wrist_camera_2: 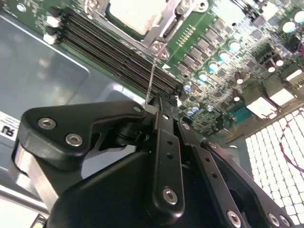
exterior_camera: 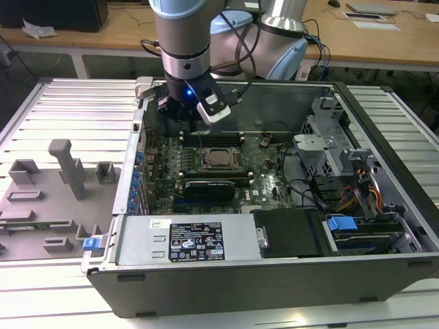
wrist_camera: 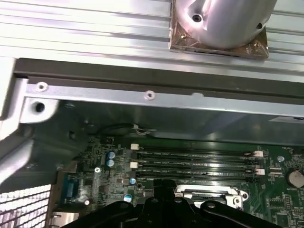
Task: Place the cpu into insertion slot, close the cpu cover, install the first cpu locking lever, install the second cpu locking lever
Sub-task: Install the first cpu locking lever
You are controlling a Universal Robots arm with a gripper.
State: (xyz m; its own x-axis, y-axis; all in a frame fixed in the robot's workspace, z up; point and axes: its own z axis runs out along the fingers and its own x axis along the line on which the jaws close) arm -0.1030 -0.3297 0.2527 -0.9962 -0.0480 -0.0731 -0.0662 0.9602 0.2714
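Observation:
In the exterior view my gripper (exterior_camera: 180, 118) hangs inside the open computer case, over the green motherboard (exterior_camera: 264, 181) just behind and to the left of the insertion slot (exterior_camera: 221, 167). The pale cpu (exterior_camera: 221, 157) lies in that slot, with the silver cpu cover (exterior_camera: 208, 158) down around it. In the second wrist view the cpu (wrist_camera_2: 130, 12) sits inside the cover frame (wrist_camera_2: 161, 26). A thin wire locking lever (wrist_camera_2: 152, 76) runs from the socket corner to my gripper (wrist_camera_2: 156, 102), which is shut on its end. The black gripper (wrist_camera: 161, 192) is also in the first wrist view.
Long black memory slots (wrist_camera: 194, 164) lie between the socket and the case's back wall (wrist_camera: 156, 114). A black card (exterior_camera: 209, 186) sits in front of the socket. The power supply (exterior_camera: 199, 240), drive cage (exterior_camera: 357, 205) and a grey fixture plate (exterior_camera: 55, 192) surround the work area.

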